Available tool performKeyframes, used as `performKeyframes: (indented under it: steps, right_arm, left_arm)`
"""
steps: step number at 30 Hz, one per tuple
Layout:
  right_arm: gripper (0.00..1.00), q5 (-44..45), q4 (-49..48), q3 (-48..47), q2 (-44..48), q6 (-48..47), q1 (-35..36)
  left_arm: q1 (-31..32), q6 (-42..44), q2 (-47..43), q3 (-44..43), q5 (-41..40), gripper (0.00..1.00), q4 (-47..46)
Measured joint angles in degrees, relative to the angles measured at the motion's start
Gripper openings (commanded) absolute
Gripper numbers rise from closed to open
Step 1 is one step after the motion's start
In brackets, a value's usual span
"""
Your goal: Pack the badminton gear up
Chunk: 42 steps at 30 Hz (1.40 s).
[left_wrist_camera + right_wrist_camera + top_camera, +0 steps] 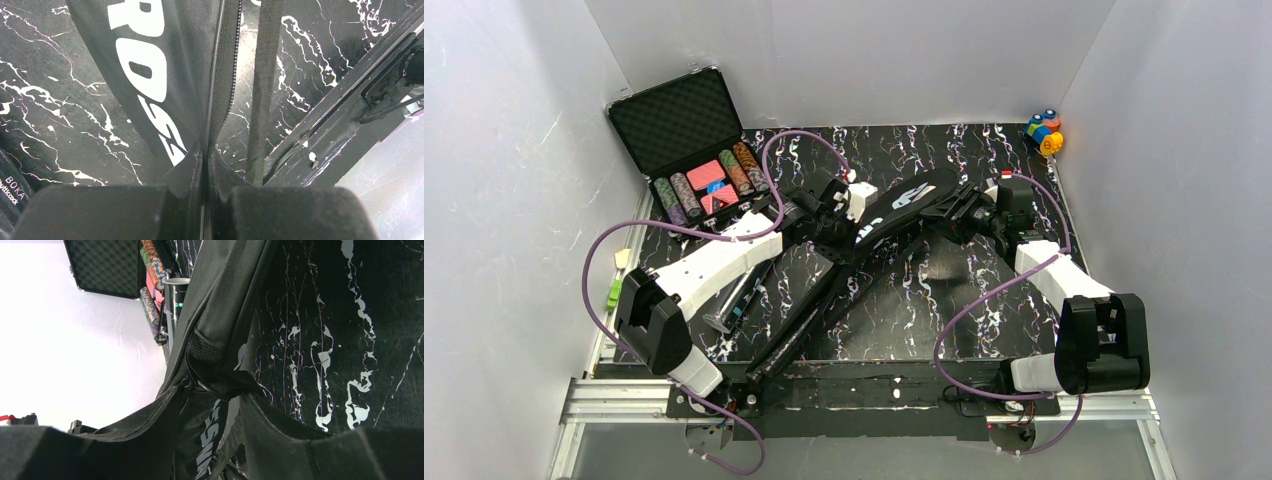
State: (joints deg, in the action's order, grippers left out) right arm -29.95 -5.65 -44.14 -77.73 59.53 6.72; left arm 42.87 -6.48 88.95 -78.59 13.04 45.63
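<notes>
Bag lay diagonally across the table. I had the left end effector clamped on its zipper seam. The right end effector stood apart, fingers straddling its fabric. I saw the tube under my left arm.

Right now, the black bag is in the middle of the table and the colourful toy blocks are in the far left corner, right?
Not quite. The black bag is in the middle of the table, but the colourful toy blocks are in the far right corner. The top view shows it.
</notes>
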Motion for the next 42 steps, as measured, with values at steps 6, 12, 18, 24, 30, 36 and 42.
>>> performKeyframes:
  steps: [6,12,18,24,30,36,42]
  right_arm:
    - [0.49,1.4,-1.9,0.0,0.0,0.2,0.0]
    - [0.37,1.5,-5.0,0.1,0.0,1.2,0.0]
    - [0.28,1.3,-7.9,1.9,0.1,2.7,0.0]
    - [0.26,0.6,-9.0,2.8,1.1,4.0,0.0]
    - [0.25,-1.0,-11.9,5.2,3.4,5.4,0.0]
    - [0.22,-1.7,-12.3,7.3,3.9,6.1,0.0]
    - [0.23,-1.7,-12.5,7.3,3.9,6.3,0.0]
  left_arm:
    - [0.0,0.0,0.0,0.0,0.4,0.00,0.0]
    - [0.0,-0.1,0.0,0.0,0.6,0.00,-0.1]
    - [0.0,-0.2,0.0,0.0,1.0,0.00,-0.2]
    - [0.0,-0.2,0.0,0.0,1.2,0.00,-0.2]
    - [0.0,-0.2,0.0,0.0,1.3,0.00,-0.2]
    - [0.0,-0.2,0.0,0.0,1.4,0.00,-0.2]
    - [0.0,-0.2,0.0,0.0,1.4,0.00,-0.2]
